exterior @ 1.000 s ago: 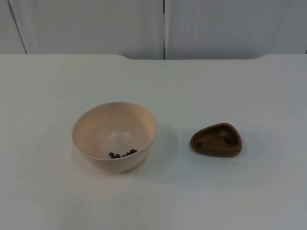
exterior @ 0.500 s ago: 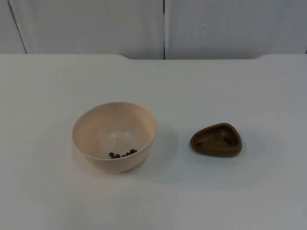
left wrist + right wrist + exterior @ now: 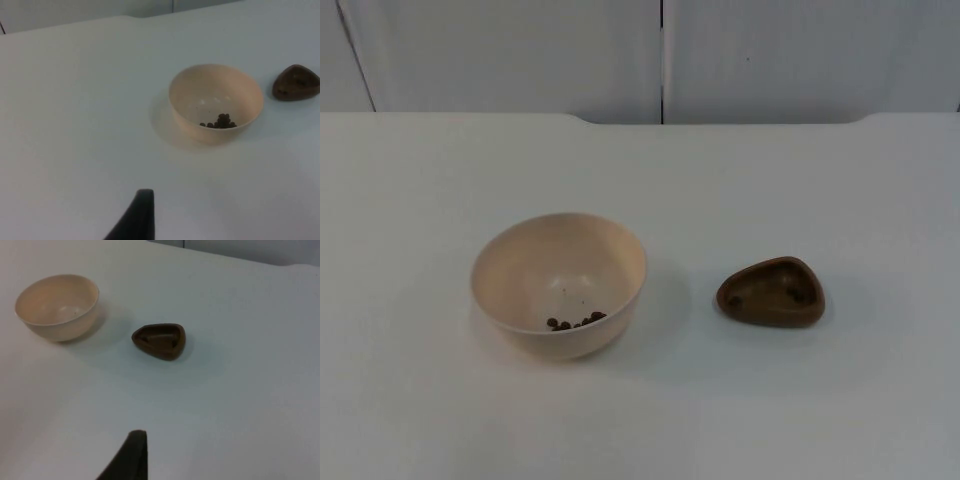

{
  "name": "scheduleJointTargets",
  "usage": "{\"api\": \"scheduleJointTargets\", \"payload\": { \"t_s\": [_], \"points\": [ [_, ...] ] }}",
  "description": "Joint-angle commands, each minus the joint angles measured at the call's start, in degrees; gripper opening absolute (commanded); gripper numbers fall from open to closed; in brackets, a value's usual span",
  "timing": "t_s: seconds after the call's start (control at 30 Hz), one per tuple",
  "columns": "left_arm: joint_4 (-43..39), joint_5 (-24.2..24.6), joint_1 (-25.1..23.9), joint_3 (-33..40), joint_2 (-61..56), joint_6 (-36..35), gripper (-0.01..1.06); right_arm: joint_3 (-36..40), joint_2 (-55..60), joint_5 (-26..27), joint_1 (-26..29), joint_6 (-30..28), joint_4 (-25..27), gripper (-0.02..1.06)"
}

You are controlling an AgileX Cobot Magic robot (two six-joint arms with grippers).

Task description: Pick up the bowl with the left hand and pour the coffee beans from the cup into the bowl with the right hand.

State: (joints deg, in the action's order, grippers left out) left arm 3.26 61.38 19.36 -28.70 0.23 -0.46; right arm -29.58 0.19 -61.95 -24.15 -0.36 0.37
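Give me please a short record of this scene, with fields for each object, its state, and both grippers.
bowl: cream, upright on the table, left of the cup
beans: small cluster inside the bowl
cup: brown, rounded-triangle, standing apart from the bowl
left gripper: off the bowl, holds nothing
right gripper: off the cup, holds nothing

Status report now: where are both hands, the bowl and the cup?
Both hands back from the things, holding nothing. Bowl upright on table, beans inside. Cup beside it, apart. Nothing in the way.
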Motion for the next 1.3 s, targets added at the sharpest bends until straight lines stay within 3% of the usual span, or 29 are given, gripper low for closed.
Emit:
{"api": "scheduleJointTargets", "payload": {
  "t_s": [0.0,1.27],
  "points": [
    [0.8,0.1,0.1,0.4,-0.2,-0.4,1.05,0.1,-0.2,0.0,0.1,-0.7,-0.4,1.05],
    [0.6,0.0,0.1,0.4,-0.2,-0.4,1.05,0.1,-0.2,0.2,0.3,-0.6,-0.4,1.05]
  ]
}}
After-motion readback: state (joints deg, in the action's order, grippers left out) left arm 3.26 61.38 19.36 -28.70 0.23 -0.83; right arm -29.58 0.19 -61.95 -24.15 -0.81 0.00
